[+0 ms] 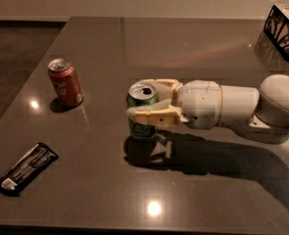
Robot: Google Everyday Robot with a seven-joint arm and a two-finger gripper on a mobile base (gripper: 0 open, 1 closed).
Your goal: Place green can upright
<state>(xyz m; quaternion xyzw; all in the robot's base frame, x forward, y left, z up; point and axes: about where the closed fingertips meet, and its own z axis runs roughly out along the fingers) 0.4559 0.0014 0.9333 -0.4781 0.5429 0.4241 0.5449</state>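
Note:
The green can (143,129) stands upright near the middle of the dark table (183,48), its silver top with the open mouth facing up. My gripper (150,100) reaches in from the right and its cream fingers (153,115) are opening around the can's upper half. The can's base appears to rest on the table top, over its own shadow. The white arm stretches away to the right edge of the view.
A red cola can (65,82) stands upright at the left of the table. A black snack packet (26,168) lies near the front left corner. A black wire basket (284,24) sits at the back right. The table's left edge drops to the floor.

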